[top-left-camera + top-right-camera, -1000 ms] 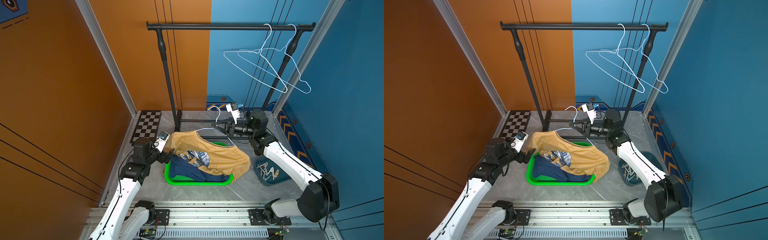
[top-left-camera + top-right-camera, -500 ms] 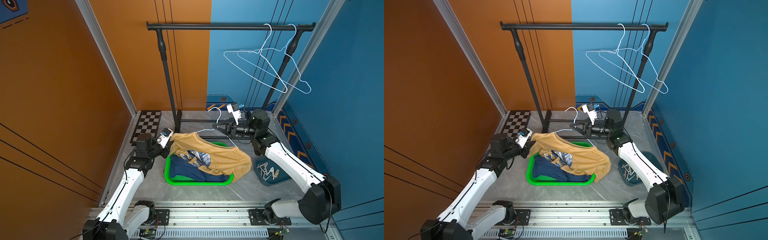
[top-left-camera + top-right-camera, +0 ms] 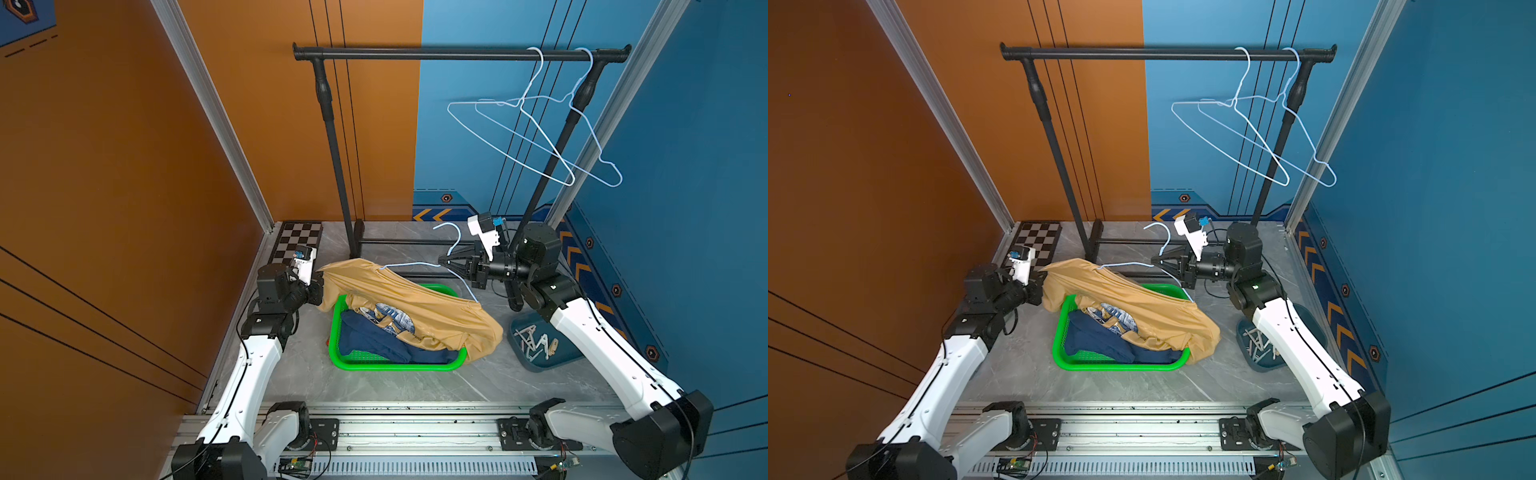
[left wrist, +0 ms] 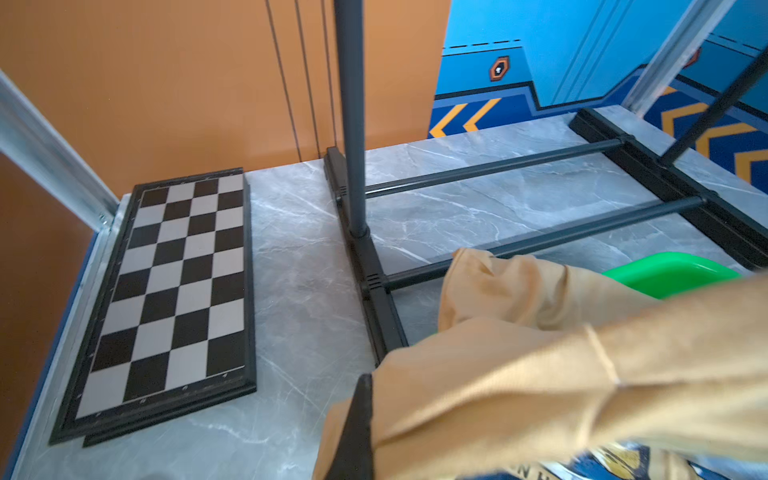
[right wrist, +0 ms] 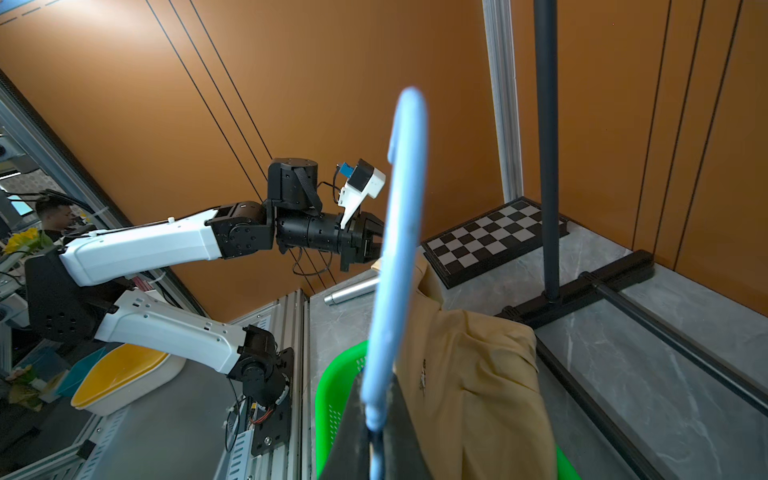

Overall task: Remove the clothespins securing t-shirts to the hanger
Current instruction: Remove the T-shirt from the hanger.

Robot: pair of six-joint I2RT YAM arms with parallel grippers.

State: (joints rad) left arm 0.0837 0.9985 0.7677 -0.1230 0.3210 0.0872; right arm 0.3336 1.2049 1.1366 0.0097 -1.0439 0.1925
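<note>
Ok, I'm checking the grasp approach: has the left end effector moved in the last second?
Yes. The left end effector has shifted slightly back toward the chessboard, and it is now closed on the edge of the yellow shirt.

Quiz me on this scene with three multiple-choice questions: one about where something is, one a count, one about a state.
1. Where do the loose clothespins lie? A) green tray B) chessboard C) blue bin
2. How many bare hangers hang on the rail? A) one B) two C) four
3. What is the right gripper doing? A) shut on the yellow t-shirt's hanger B) open, holding nothing C) shut on a clothespin

1 C: pale pegs lie inside the bin. 2 B: two wire hangers hook over the rail. 3 A: its jaws pinch the blue wire below the hook.
</note>
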